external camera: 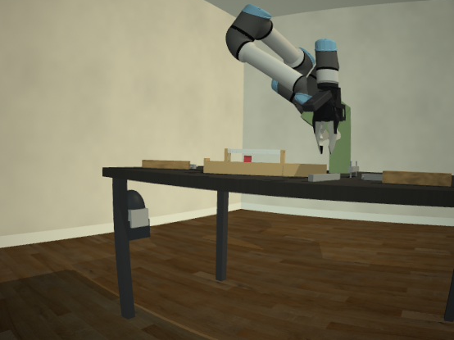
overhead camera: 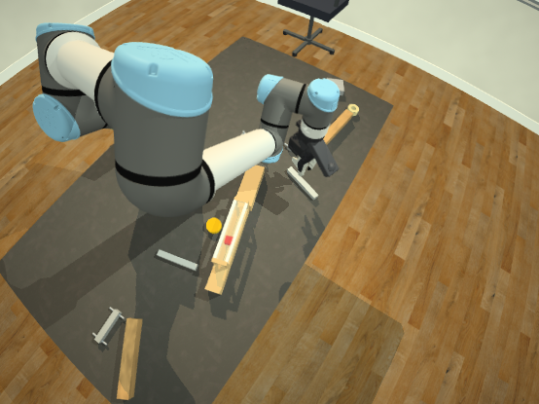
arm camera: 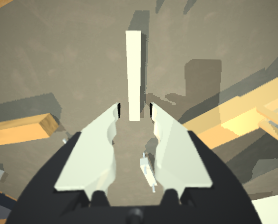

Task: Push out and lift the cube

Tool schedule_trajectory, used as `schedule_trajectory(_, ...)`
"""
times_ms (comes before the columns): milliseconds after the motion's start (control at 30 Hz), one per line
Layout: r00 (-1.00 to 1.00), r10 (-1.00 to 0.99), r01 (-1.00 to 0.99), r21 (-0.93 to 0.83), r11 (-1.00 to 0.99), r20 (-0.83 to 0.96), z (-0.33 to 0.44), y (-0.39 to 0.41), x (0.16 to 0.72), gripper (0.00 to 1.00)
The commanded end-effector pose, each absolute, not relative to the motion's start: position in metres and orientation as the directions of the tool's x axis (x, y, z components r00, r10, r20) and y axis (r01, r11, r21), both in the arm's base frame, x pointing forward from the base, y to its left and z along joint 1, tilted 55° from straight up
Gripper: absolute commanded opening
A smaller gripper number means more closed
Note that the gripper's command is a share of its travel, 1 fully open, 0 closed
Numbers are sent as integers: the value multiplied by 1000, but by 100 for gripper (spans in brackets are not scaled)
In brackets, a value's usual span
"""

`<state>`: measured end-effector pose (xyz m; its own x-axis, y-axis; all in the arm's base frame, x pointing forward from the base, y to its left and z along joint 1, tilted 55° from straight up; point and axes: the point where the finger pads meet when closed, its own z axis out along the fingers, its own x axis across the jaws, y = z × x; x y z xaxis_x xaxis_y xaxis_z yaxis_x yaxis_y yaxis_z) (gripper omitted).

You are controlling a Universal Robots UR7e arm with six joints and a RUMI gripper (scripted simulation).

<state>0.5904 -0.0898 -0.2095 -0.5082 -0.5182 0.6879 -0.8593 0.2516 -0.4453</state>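
A small red cube (overhead camera: 228, 239) sits inside the clear-walled channel (overhead camera: 233, 230) on its long wooden base in the middle of the dark table top. From the side view the cube (external camera: 247, 158) lies under the channel's roof, nearer the left end. My gripper (overhead camera: 304, 166) hangs well above the table, past the channel's far end, fingers pointing down. It is partly open and empty in the side view (external camera: 328, 148). In the wrist view the fingertips frame the near end of a pale grey bar (arm camera: 133, 75) (overhead camera: 302, 183) lying on the table below.
A yellow ball (overhead camera: 213, 225) lies beside the channel. A second grey bar (overhead camera: 176, 260), a grey T-ended tool (overhead camera: 108, 326) and a wooden plank (overhead camera: 129, 357) lie toward the near corner. A wooden stick with a ring end (overhead camera: 341, 123) lies behind the gripper.
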Motion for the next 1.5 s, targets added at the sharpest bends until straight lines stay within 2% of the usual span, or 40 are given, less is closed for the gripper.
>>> schedule_trajectory(0, -507, -521, -859, -447, 248, 686, -225, -111, 594, 22)
schedule_trajectory(1467, -507, -521, -859, -447, 248, 686, -254, -152, 598, 22)
